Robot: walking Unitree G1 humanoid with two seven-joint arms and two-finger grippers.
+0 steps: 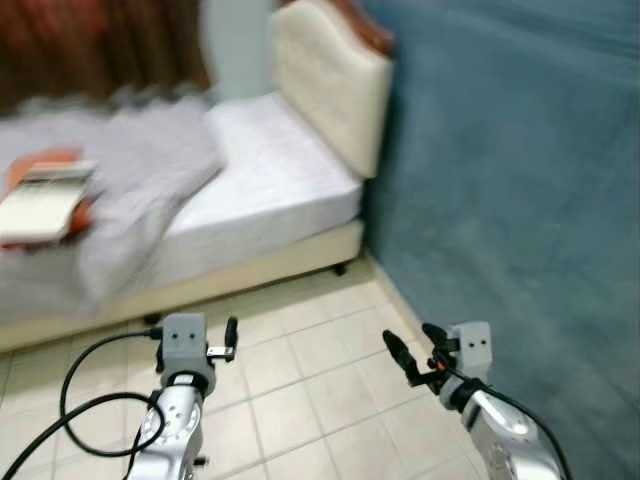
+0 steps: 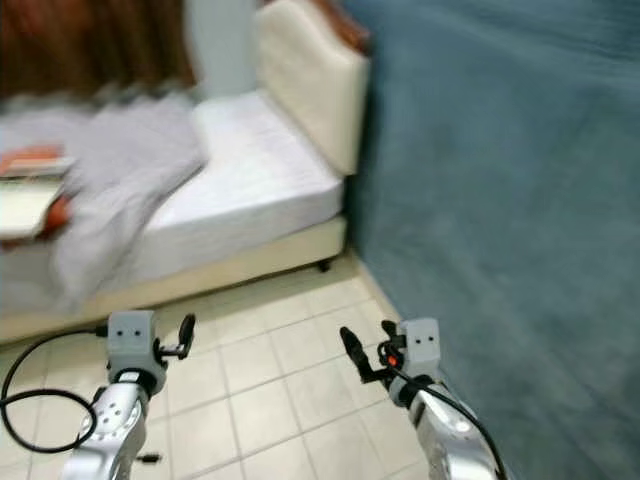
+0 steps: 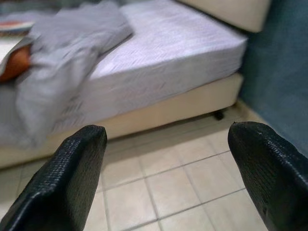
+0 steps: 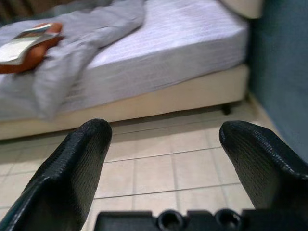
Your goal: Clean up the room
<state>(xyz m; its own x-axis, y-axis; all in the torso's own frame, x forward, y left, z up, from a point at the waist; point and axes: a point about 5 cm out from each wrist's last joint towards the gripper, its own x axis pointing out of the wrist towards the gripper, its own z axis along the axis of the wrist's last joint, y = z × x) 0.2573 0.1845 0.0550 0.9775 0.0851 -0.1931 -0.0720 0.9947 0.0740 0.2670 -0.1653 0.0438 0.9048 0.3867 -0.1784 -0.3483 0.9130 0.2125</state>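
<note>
Cleanup looks barely begun: grey blanket rumpled on bed, book on it. Left claw and right claw released, empty, short of bed.

the bed stands ahead across the floor, its headboard against the wall on the right. a blanket lies on its left half, with a book resting on something orange further left.

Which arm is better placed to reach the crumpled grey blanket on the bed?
Left, probably. The left pincer is open, on the side of the crumpled grey blanket; the right pincer hangs nearer the blue wall.
</note>
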